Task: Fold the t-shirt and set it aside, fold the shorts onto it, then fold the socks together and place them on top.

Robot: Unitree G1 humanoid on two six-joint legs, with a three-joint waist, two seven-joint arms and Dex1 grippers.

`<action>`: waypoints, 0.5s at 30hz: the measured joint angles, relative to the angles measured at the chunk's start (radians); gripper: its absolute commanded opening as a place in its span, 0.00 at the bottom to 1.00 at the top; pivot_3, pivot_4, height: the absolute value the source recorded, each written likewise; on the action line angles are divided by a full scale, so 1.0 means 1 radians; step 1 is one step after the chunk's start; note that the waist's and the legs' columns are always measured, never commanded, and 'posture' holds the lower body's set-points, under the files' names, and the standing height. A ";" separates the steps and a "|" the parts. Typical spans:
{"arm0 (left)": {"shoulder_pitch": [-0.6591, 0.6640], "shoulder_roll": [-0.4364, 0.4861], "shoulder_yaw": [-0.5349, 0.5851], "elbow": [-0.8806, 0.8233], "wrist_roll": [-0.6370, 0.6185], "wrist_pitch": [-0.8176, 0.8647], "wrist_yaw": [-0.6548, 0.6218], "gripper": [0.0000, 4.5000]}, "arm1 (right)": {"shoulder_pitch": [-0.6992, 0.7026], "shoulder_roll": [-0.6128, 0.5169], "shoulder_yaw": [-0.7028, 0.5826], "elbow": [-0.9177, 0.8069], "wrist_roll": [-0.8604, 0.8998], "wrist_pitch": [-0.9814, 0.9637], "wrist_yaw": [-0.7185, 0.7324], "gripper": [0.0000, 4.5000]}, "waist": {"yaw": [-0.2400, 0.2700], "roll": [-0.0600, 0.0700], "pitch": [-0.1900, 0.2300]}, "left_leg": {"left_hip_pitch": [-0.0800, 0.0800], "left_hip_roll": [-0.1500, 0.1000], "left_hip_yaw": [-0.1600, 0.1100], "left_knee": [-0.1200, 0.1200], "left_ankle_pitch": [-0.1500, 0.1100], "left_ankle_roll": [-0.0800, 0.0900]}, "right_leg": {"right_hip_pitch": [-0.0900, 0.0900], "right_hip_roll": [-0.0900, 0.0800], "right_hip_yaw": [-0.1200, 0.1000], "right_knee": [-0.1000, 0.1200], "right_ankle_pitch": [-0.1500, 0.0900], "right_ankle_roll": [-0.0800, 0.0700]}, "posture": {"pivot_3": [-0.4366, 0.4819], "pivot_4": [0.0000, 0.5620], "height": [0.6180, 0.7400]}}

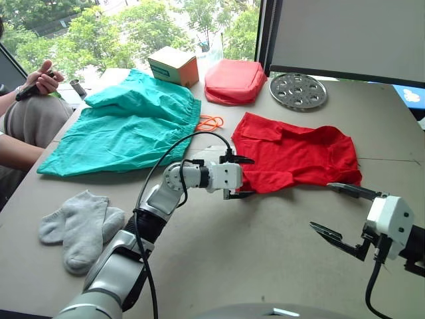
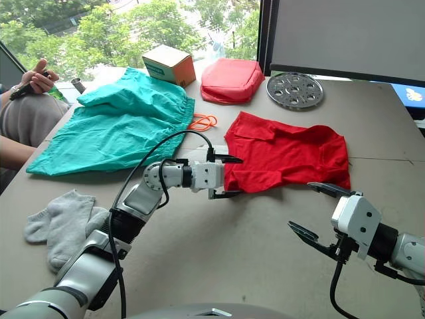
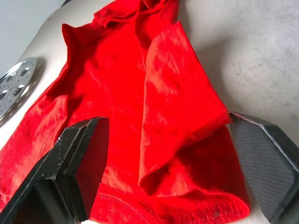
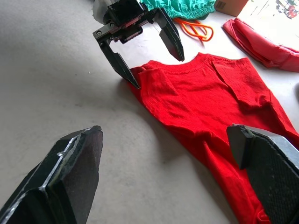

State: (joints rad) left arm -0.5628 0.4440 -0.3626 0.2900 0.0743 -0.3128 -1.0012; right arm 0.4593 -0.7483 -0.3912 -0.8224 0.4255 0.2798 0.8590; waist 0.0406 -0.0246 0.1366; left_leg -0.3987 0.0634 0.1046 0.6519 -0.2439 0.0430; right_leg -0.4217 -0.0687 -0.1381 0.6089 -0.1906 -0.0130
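Your left gripper (image 1: 239,177), jaws spread, straddles the t-shirt's near sleeve; the shirt's length runs toward the worktop's right edge, where your right gripper (image 1: 342,211) waits released.

Cardboard box (image 1: 174,66), salmon pouch (image 1: 234,81), perforated metal disc (image 1: 298,90) along far table edge (image 1: 252,252); person seated left (image 1: 30,119).

table (image 1: 279,266) | t-shirt (image 1: 299,156) | shorts (image 1: 126,129) | socks (image 1: 83,226) | pouch (image 1: 234,81) | box (image 1: 174,65) | perforated disc (image 1: 298,90)

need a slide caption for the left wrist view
Left gripper, fingers open, straddling the near sleeve of the red t-shirt on the table.
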 measured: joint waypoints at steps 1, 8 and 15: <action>-0.008 -0.001 -0.001 0.012 0.002 -0.005 -0.002 0.96 | 0.003 0.000 0.000 -0.001 -0.001 0.000 -0.004 1.00 | 0.000 0.000 0.000 | 0.000 0.000 0.000 0.000 0.000 0.000 | 0.000 0.001 0.000 0.000 0.000 0.000 | 0.48 0.27 0.99; -0.067 0.003 -0.043 0.129 0.104 -0.175 0.026 0.57 | 0.013 0.001 -0.001 -0.008 -0.003 0.005 -0.018 1.00 | 0.001 0.000 0.000 | 0.000 -0.001 -0.001 0.000 0.000 0.000 | 0.001 0.001 0.000 0.000 0.000 0.000 | 0.48 0.27 0.99; -0.093 -0.005 -0.062 0.230 0.128 -0.319 0.031 0.03 | 0.030 0.002 -0.016 -0.025 -0.004 0.022 -0.032 1.00 | 0.001 0.000 0.000 | 0.000 -0.001 -0.002 0.000 0.000 0.000 | 0.001 0.000 -0.001 0.000 0.000 0.000 | 0.48 0.27 0.99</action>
State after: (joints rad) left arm -0.6561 0.4386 -0.4249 0.5198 0.2018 -0.6321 -0.9705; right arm 0.4896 -0.7467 -0.4072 -0.8474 0.4216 0.3014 0.8271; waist 0.0413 -0.0249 0.1366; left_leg -0.3989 0.0626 0.1030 0.6520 -0.2440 0.0432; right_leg -0.4208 -0.0687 -0.1387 0.6089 -0.1906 -0.0130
